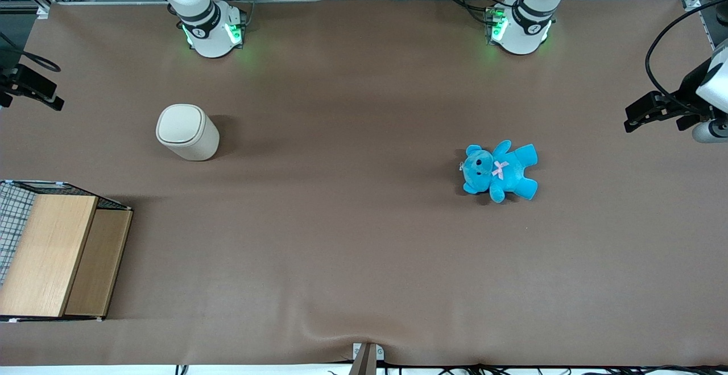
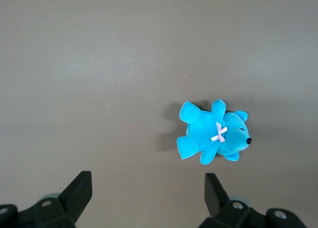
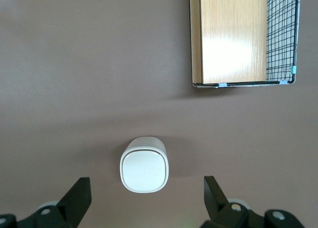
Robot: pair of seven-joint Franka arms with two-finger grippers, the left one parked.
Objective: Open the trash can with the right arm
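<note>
The trash can (image 1: pixel 187 132) is a small cream-white bin standing upright on the brown table, and its rounded-square lid is shut. It also shows in the right wrist view (image 3: pixel 144 164), seen from above. My right gripper (image 1: pixel 54 97) hangs high above the working arm's end of the table, well apart from the can. In the right wrist view the gripper (image 3: pixel 146 204) is open wide and empty. Its two black fingers (image 3: pixel 78 197) stand either side of the can far below and touch nothing.
A wooden box with wire mesh (image 1: pixel 54 252) stands at the working arm's end, nearer the front camera than the can; it also shows in the right wrist view (image 3: pixel 242 37). A blue teddy bear (image 1: pixel 500 171) lies toward the parked arm's end.
</note>
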